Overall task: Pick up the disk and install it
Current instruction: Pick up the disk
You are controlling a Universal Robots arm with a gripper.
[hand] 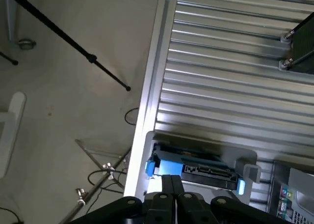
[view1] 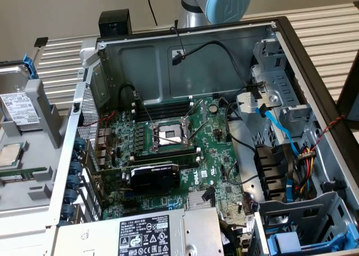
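Note:
The disk, silver with a white label and a blue carrier, stands tilted in a grey holder at the exterior view's left, outside the open computer case. In the wrist view the disk is seen edge-on, with its connector side facing me and blue carrier ends on both sides. My gripper hovers just short of it, apart from it, with the black fingers pressed together and nothing held. The arm's blue joint rises behind the case.
A square CPU chip lies below the disk holder. The grey power-supply box sits at the case's front, and the metal drive cage with another blue carrier is on the right. A black tripod leg crosses the floor beside the ribbed table.

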